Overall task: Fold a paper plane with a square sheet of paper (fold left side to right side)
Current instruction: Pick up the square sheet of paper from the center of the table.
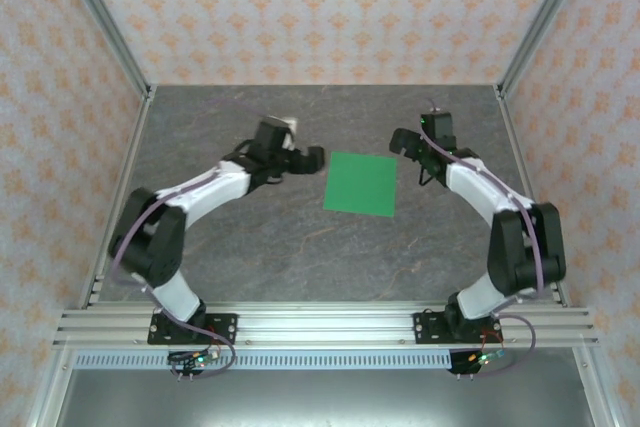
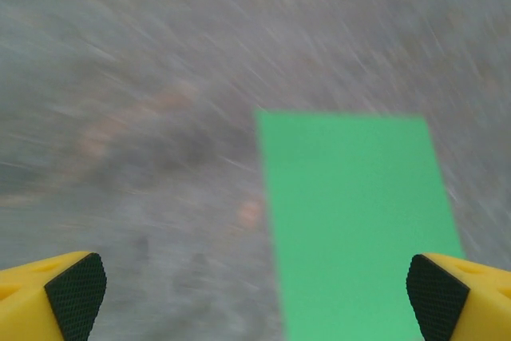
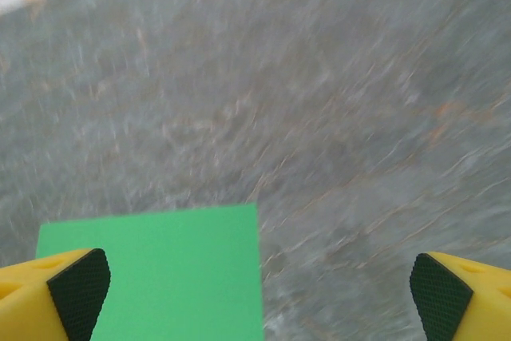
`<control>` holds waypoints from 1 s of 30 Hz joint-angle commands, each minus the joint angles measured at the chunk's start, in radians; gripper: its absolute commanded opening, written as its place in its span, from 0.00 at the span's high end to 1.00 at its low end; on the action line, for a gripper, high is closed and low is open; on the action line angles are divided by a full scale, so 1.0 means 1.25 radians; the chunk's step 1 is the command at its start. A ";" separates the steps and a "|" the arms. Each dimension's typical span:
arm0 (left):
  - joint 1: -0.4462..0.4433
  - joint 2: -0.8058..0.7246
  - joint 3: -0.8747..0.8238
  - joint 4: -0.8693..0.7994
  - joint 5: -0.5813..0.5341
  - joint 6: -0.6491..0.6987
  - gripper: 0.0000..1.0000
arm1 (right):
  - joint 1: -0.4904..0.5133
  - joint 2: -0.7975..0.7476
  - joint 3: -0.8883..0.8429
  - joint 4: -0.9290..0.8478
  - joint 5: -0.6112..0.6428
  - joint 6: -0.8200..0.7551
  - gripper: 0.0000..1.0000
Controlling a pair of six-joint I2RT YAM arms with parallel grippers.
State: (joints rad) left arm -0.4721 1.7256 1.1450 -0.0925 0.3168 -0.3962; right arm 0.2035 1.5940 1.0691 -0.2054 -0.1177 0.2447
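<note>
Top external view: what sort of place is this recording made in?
Probably a purpose-built robot test booth: patterned wall panels box in a grey stone-look table, and aluminium framing carries the left arm and right arm.

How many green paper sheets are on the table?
1: the square sheet of paper lies flat on the table, near its middle. A second sheet beneath could be hidden.
</note>
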 commanded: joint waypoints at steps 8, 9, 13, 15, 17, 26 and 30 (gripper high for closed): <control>-0.066 0.203 0.120 -0.042 0.189 -0.147 0.00 | 0.064 0.192 0.148 -0.172 -0.029 0.088 0.00; -0.065 0.212 0.119 -0.035 0.196 -0.152 0.00 | 0.071 0.204 0.157 -0.174 -0.027 0.087 0.00; -0.068 0.231 0.118 -0.029 0.210 -0.158 0.00 | 0.088 0.237 0.187 -0.189 -0.012 0.078 0.00; -0.071 0.234 0.117 -0.032 0.212 -0.157 0.00 | 0.093 0.249 0.196 -0.196 -0.001 0.076 0.00; -0.072 0.235 0.115 -0.036 0.213 -0.156 0.00 | 0.095 0.259 0.202 -0.198 0.005 0.076 0.00; -0.089 0.240 0.135 -0.064 0.224 -0.137 0.00 | 0.097 0.288 0.213 -0.204 0.008 0.074 0.00; -0.095 0.241 0.144 -0.086 0.210 -0.128 0.00 | 0.098 0.296 0.214 -0.205 -0.002 0.075 0.00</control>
State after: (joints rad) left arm -0.5766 2.0113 1.2942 -0.1417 0.5674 -0.5751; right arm 0.3206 1.9446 1.3075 -0.4301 -0.1352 0.3298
